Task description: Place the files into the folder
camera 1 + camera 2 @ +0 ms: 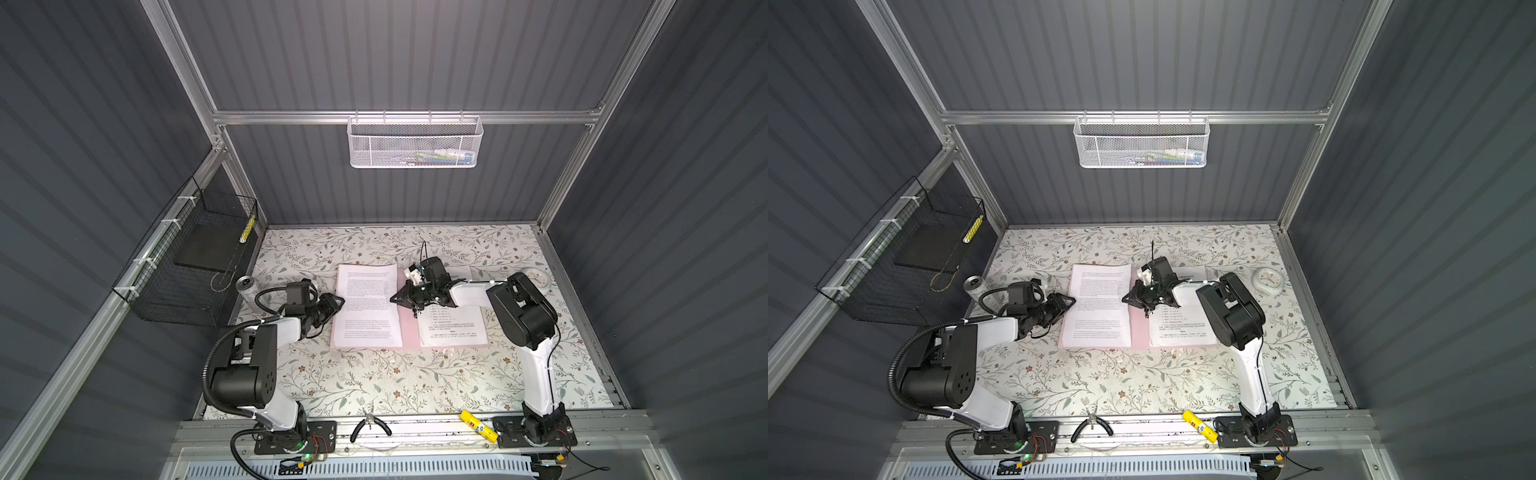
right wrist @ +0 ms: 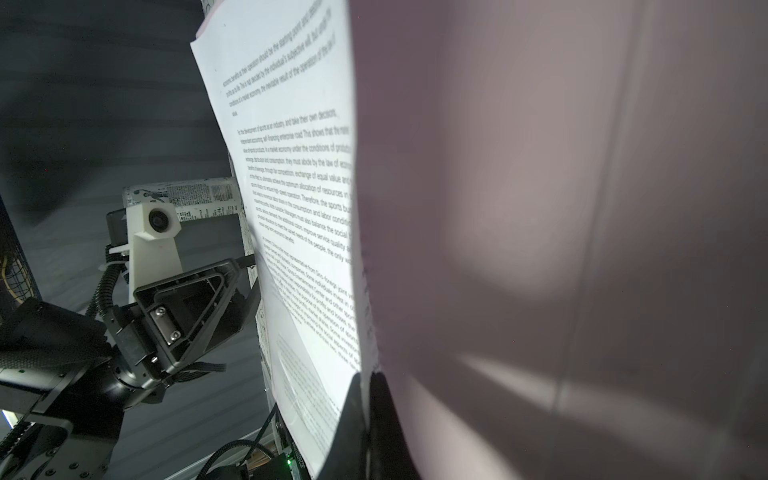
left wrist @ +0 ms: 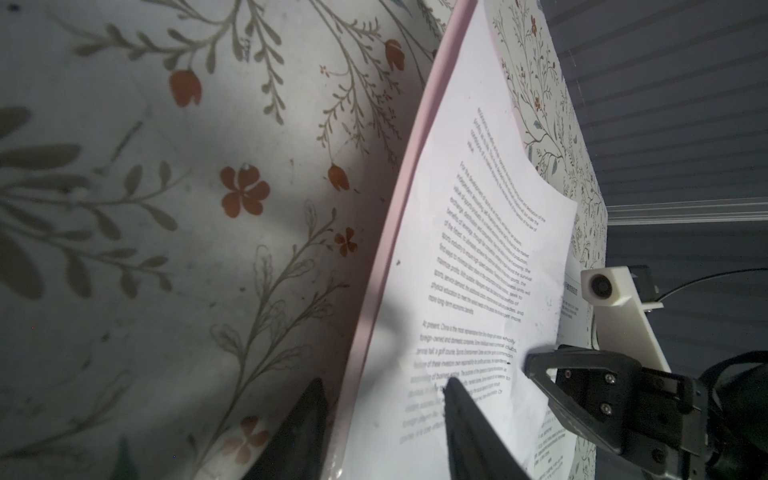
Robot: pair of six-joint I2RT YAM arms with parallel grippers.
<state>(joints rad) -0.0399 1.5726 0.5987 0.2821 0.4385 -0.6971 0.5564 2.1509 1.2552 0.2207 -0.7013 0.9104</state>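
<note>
Only wrist views reveal grips, right gripper (image 2: 368, 378) pinched shut on the files (image 2: 291, 187), left gripper (image 3: 384, 382) half-open astride the folder (image 3: 390, 232) rim.

**Legible print: paper sheets only**

Left sheet (image 2: 291, 174), right wrist view: "For the development of sports as an industry, and take their own decisions"; further down, "exchange of equal value". Left wrist view, same page: "At present, China". Right sheet (image 1: 453, 328) — characters too small to read. Can label (image 2: 195, 194) — barcode, print illegible.
</note>
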